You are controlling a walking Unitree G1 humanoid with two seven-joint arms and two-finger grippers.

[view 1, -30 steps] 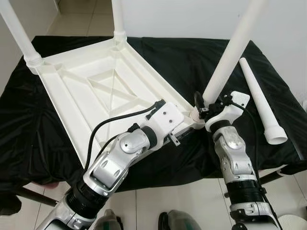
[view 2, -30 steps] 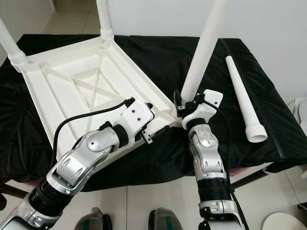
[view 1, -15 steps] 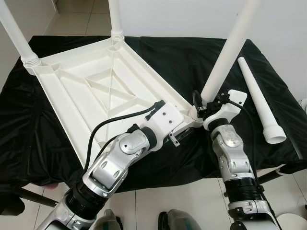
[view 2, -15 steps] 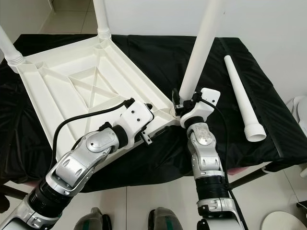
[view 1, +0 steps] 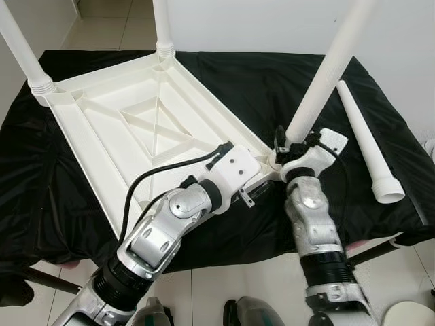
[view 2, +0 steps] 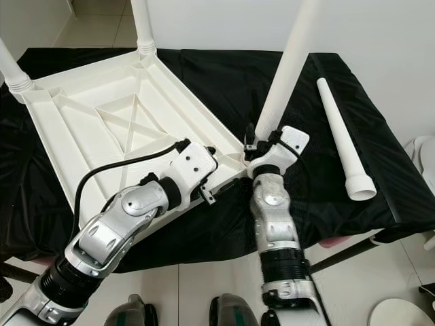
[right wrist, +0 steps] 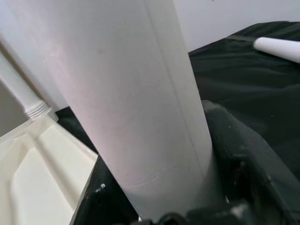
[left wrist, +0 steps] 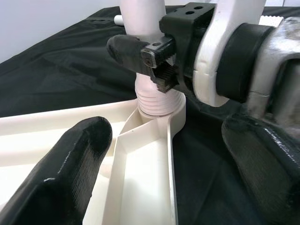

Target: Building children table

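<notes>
Tabletop: the white plastic tabletop [view 1: 149, 129] lies upside down on the black-draped surface [view 1: 245, 88], filling the left and centre of the head views; two legs already stand at its far corners, in the upper left of the frame.
Leg in hand: a third white leg [view 1: 325, 78] rises from the near right corner socket [left wrist: 159, 110], its ribbed base seated there and leaning toward the upper right.
Right end effector [view 1: 291, 145]: closed around the base of this leg, just above the socket, at centre right.
Left end effector [left wrist: 154, 154]: fingers spread wide, one on the tabletop's ribbed underside and one beyond its near edge; it straddles that edge near the corner and clamps nothing.
Spare leg: the fourth leg [view 1: 367, 146] lies loose on the cloth at the right edge, well apart from both arms.
Risk, tilt: the leg looks off upright; pressing or twisting it in that state may jam or cross the ribs.
Risk, slip: with the tabletop only straddled, it may slide on the cloth or lift at the corner.
Risk, release: letting go early may let the leg topple toward the spare leg.
</notes>
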